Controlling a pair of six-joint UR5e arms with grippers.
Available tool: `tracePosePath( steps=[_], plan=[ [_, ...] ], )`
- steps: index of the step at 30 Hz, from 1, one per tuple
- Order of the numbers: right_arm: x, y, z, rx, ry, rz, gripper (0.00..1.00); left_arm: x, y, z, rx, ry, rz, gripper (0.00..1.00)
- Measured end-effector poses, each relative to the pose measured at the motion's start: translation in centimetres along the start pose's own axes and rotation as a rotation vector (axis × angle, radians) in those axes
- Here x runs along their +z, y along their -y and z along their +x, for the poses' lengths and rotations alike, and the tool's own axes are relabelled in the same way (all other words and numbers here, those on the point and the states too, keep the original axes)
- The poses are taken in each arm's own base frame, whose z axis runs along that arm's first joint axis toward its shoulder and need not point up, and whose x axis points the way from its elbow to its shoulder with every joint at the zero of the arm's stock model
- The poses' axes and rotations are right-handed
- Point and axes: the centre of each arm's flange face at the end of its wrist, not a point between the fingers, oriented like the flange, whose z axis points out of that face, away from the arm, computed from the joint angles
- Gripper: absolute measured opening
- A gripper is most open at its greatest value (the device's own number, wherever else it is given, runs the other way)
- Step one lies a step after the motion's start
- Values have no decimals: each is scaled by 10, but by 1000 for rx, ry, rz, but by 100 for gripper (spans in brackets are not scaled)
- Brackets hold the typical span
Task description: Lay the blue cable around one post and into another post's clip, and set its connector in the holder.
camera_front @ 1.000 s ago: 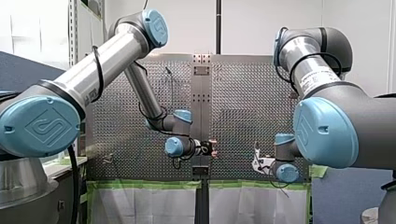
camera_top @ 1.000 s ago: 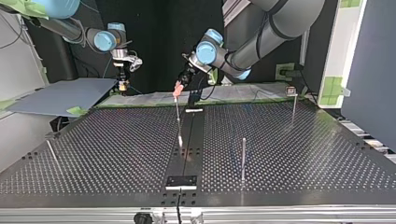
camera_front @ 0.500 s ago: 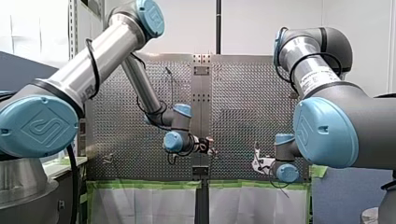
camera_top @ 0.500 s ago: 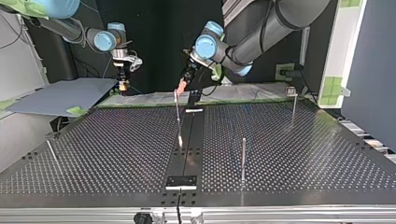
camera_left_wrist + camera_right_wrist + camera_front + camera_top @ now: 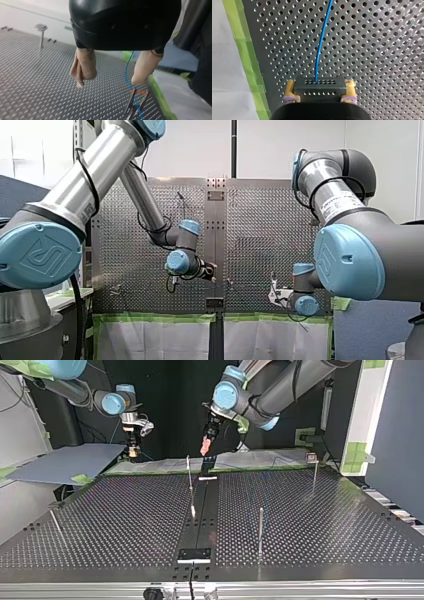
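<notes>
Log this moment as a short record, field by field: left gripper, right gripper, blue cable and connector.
left gripper: open, beige pads apart, gripping nothing
right gripper: shut on the connector, yellow pads at its sides
blue cable: leaves the connector over the perforated table; reaches a post's clip ahead of the left gripper
connector: held by the right gripper, not in a holder

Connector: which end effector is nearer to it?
Right. My right end effector is clamped on the connector; my left end effector hangs open, apart from it, above the table.
</notes>
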Motion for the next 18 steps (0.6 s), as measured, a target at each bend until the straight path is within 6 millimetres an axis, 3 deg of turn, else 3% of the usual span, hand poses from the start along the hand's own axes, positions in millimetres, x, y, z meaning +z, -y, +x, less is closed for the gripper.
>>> tracePosePath(
  steps=[7, 18],
  plan=[
    [0, 2, 0, 12, -3, 9, 0, -11, -13, -22, -73, 72, -66, 98],
    [0, 2, 0, 18, -5, 9, 0, -8, -37, -103, -224, 242, -183, 98]
  ],
)
